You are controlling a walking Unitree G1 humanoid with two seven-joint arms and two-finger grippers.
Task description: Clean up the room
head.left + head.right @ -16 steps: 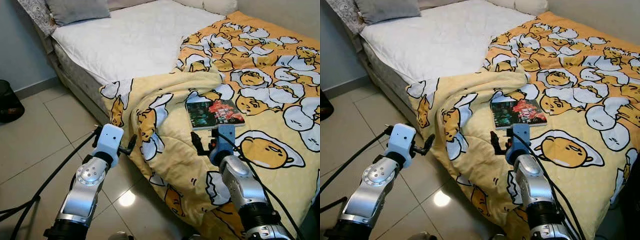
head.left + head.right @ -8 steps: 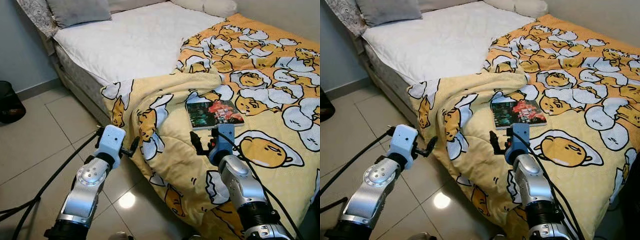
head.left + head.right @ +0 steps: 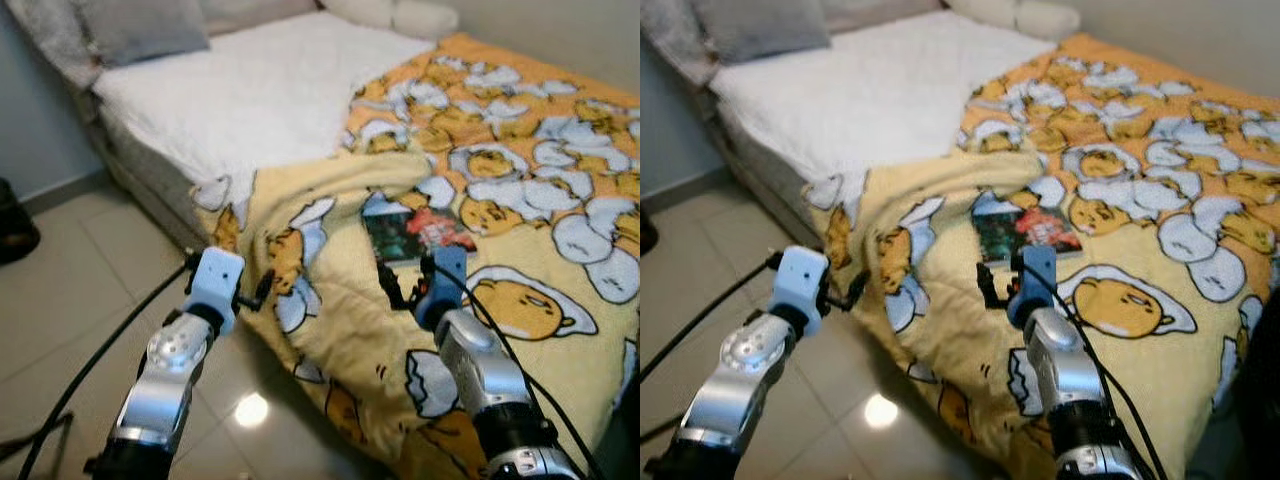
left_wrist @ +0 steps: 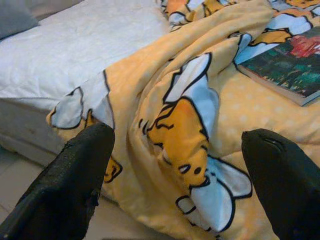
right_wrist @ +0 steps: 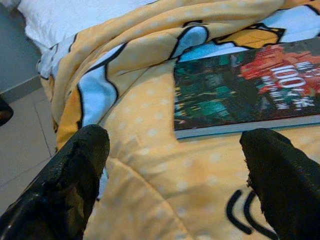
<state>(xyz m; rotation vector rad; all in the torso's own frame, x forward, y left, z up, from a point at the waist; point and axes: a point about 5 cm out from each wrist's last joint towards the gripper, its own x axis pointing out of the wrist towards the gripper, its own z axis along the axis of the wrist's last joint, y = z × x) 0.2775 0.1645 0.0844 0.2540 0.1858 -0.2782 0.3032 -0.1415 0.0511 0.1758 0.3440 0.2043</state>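
Right wrist view is showing the book (image 5: pixel 247 90) lying flat on the yellow egg-print blanket (image 5: pixel 165 165), just ahead of the right pincer (image 5: pixel 170 170), whose two black fingers (image 5: pixel 75 180) are sitting wide apart with nothing between them, so I'm guessing it's lining up to grab the book since that's the obvious stray thing to tidy. The cover is dark green on one half and red on the other, and there's white lettering on the red part, but it's too blurry for me to read any title or brand. In the head views the book is resting near the bunched-up fold of the blanket, about mid-bed (image 3: pixel 250 100), and the blanket itself is hanging off the bed edge down toward the tiled floor (image 3: pixel 80 290), probably just shoved aside. The left pincer (image 4: pixel 175 190) is also spread open and empty, hovering beside that drooping fold over the floor, looking like it's waiting its turn. Grey pillow (image 3: pixel 140 25) is sitting up at the head of the white mattress, and the whole picture is looking a bit blurred
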